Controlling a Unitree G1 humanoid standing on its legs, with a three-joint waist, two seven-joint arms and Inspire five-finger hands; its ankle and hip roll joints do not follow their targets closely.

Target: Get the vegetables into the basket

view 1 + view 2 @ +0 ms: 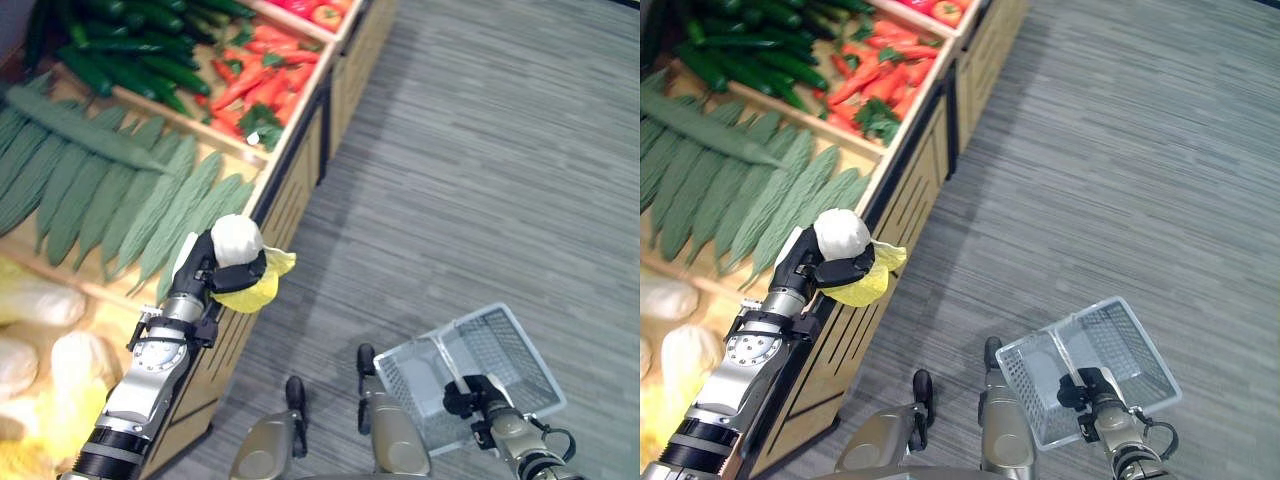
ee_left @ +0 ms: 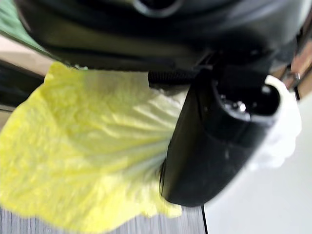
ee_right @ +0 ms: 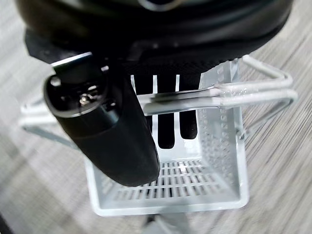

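At the left, wooden produce bins [image 1: 300,150] are displaying pale cabbages [image 1: 40,300], long green husked cobs [image 1: 120,200], dark cucumbers [image 1: 130,60] and carrots [image 1: 255,80]. Beside the bins' front edge, the left hand [image 1: 205,270] is clenching its fingers [image 2: 219,136] around a napa cabbage [image 1: 245,265], white base up, yellow leaves hanging. Over the grey floor [image 1: 480,150] at the right, the right hand [image 1: 470,395] is curling its fingers [image 3: 168,117] around the handle of an empty plastic basket [image 1: 520,350].
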